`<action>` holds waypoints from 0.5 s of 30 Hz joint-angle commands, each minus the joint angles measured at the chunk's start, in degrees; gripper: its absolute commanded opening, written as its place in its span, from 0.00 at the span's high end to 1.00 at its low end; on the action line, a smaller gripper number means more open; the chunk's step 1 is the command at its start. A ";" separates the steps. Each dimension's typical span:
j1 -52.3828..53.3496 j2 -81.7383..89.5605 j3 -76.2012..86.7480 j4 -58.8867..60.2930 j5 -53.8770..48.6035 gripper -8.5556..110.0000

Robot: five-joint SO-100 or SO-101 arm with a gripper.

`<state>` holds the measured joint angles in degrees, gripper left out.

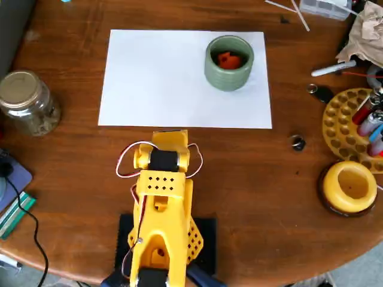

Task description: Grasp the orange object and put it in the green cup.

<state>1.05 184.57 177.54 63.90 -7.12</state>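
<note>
My arm (163, 197) is yellow and it is folded up close to my base, near the bottom of the overhead view. My gripper (170, 136) points toward the white paper (161, 78), and its tip sits just below the paper's near edge, over the brown wooden table (257, 179). I see it only from above, so I cannot tell if my fingers are apart or together. Nothing shows in them. Red and white wires (128, 158) loop out from both sides of my wrist.

The orange object (228, 59) is inside the green cup (229, 63). It lies on the dark bottom of the cup, a little bright lump. The cup stands upright on the white paper, near the paper's top right corner in the overhead view. It is well apart from my gripper.

On the left of the table stands a glass jar (27, 101) with a shiny lid. On the right is a yellow round holder (350, 186) with a dip in the middle. Above it is a yellow tray with holes (342, 127), and some pens stick up in it. A small dark thing (297, 143) lies on the table between the paper and the tray.
</note>
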 commanded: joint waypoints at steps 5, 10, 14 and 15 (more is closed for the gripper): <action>-0.35 -0.70 0.00 -0.26 2.29 0.93; 0.00 -0.79 0.00 -0.35 2.29 0.93; 0.00 2.20 0.00 1.93 2.20 0.93; 0.00 2.20 0.00 1.93 2.20 0.93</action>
<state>0.79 186.24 177.54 65.30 -5.36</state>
